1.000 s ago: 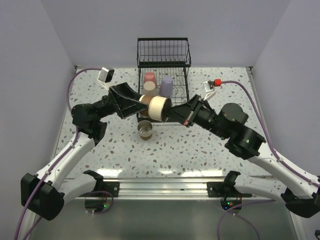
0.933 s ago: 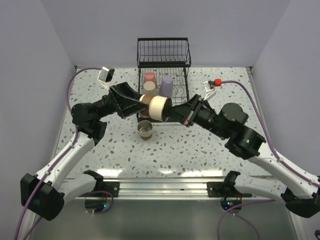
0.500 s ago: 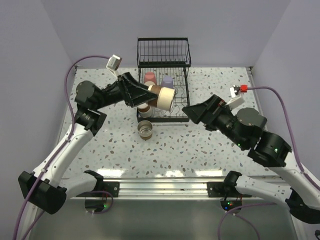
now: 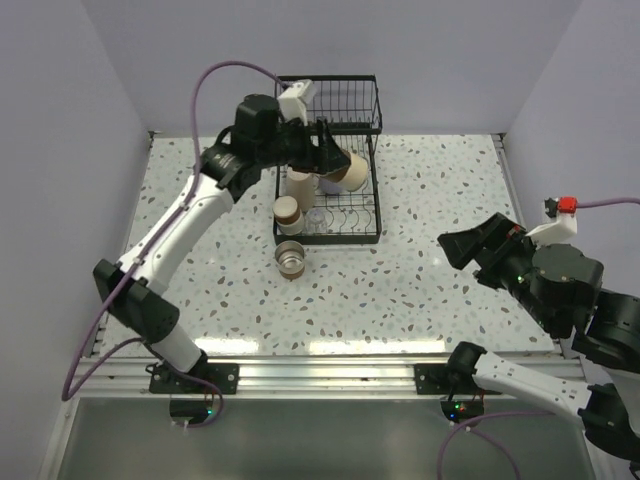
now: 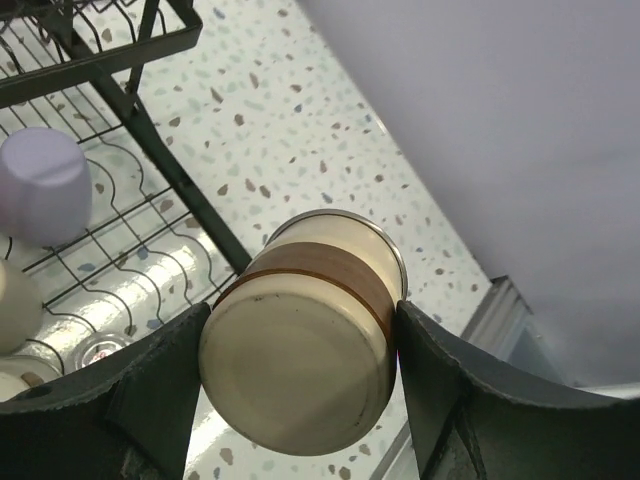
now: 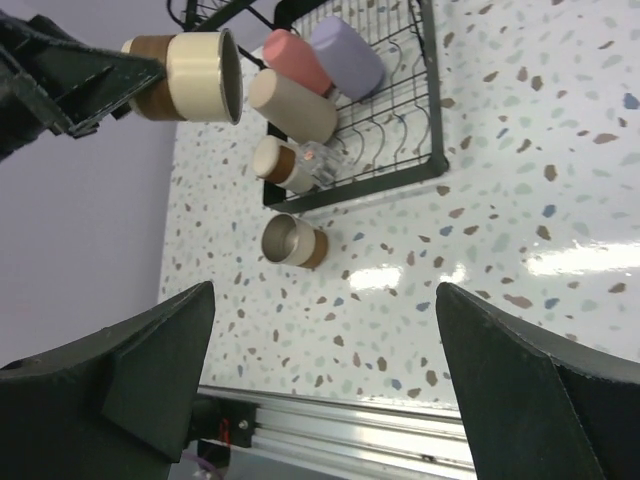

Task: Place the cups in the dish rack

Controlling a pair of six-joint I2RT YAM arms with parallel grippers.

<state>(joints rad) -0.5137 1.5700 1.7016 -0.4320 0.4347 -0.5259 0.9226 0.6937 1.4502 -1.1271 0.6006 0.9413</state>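
From above, the left fingers (image 4: 330, 160) grip a brown-banded cup (image 4: 354, 171), tipped on its side above the dish rack (image 4: 345, 105); a beige cup (image 4: 300, 183) stands on the tray just beside them; the right fingers (image 4: 462, 245) are spread wide and empty, well apart from the rack; a metal-lined cup (image 4: 291, 258) sits on the table (image 4: 430, 180).

Left wrist: the gripped cup's base fills the gap between the fingers; a lavender cup (image 5: 40, 185) sits on the tray to their left.

Right wrist: nothing lies between the fingers; a pink cup (image 6: 297, 60) and a clear cup (image 6: 320, 155) sit in the rack far beyond them.
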